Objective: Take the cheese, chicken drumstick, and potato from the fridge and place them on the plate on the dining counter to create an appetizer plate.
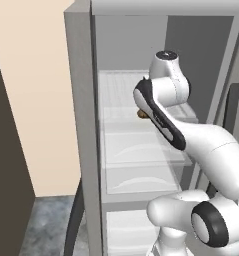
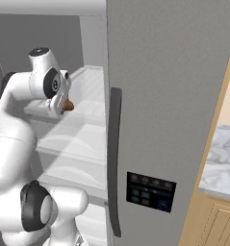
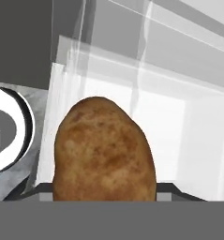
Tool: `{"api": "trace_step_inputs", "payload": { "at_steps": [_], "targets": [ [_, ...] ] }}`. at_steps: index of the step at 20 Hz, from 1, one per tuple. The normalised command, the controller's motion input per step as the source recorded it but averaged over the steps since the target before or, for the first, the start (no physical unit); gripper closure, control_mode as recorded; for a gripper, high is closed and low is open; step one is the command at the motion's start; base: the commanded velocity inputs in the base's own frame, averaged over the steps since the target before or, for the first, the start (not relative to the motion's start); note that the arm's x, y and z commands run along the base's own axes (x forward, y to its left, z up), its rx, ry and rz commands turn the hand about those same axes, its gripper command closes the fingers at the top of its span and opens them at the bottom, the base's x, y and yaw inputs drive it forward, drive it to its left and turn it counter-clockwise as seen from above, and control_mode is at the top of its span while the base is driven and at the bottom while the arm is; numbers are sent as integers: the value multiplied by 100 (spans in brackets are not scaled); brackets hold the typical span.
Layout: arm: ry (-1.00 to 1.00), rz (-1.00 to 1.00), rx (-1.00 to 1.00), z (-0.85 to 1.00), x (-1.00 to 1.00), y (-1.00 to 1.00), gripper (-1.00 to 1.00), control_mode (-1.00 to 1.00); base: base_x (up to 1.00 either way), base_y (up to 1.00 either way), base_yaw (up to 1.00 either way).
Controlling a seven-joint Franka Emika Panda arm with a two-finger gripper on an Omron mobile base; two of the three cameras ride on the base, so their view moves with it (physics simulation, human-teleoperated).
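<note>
The hand (image 2: pixel 63 106) reaches into the open fridge (image 1: pixel 86 125), above its white shelf (image 1: pixel 141 150). The potato (image 3: pixel 105 150) sits between the fingers, which stand partway apart and appear closed on it (the fingertips themselves are hidden behind the potato in the hand view).

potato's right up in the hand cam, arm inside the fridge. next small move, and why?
Probably draw the hand straight back out of the fridge. The potato sits tight between the gripper's jaws, which appear closed on it, and shows brown at the hand in the right base view. Shelves lie close below, so keep it level.
</note>
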Motion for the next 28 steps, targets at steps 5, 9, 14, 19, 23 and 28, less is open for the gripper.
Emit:
{"api": "trace_step_inputs", "payload": {
  "at_steps": [5, 9, 14, 19, 23, 28],
  "targets": [
    [0, -2, 0, 6, -76, -7, 100, -100, 0, 0, 0],
    [-1, 0, 0, 0, -68, -11, 100, -100, 0, 0, 0],
    [0, 0, 0, 0, -15, -3, 100, 100, -72, -8, 0],
    [0, 0, 0, 0, 0, 0, 100, 100, -100, -3, 0],
    [0, 0, 0, 0, 0, 0, 100, 100, -100, -10, 0],
    [0, 0, 0, 0, 0, 0, 100, 100, -100, -30, 0]
  ]
}}
